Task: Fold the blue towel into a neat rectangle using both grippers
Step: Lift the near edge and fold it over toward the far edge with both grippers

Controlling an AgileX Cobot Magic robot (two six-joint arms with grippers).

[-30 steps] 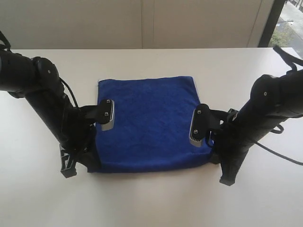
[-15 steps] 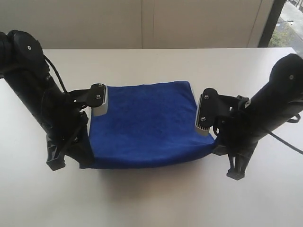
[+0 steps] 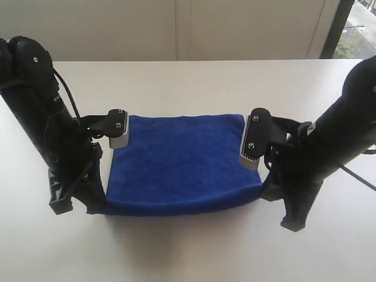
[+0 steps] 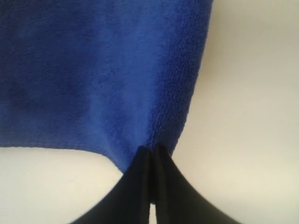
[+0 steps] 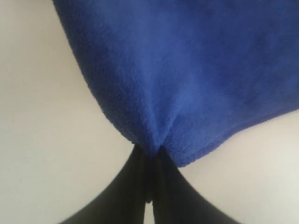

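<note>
Closest in, the left wrist view shows the left gripper with its two black fingers pressed together and a corner of the blue towel pinched between the tips. The right wrist view shows the same of the right gripper: its fingers are clamped tight on another corner, and the cloth puckers into a small crease just above them. Both views show the fuzzy pile of the cloth and the pale surface beneath. Neither shows the towel's overall shape.

The exterior view supplies that, though the fingertips themselves are hard to make out there against the dark housings. The towel stretches between the left arm and the right arm, a wide blue sheet held at its two near corners. Its near edge sags slightly in the middle and casts a shadow on the table, so it appears lifted there. The far edge runs straight across at the back; whether it touches the table cannot be told. A grey box on the left wrist sits at the towel's far left corner, and another stands beside its right edge.

The table is plain off-white. Beyond it is a pale panelled wall, and at the far right a window shows greenery outside.
</note>
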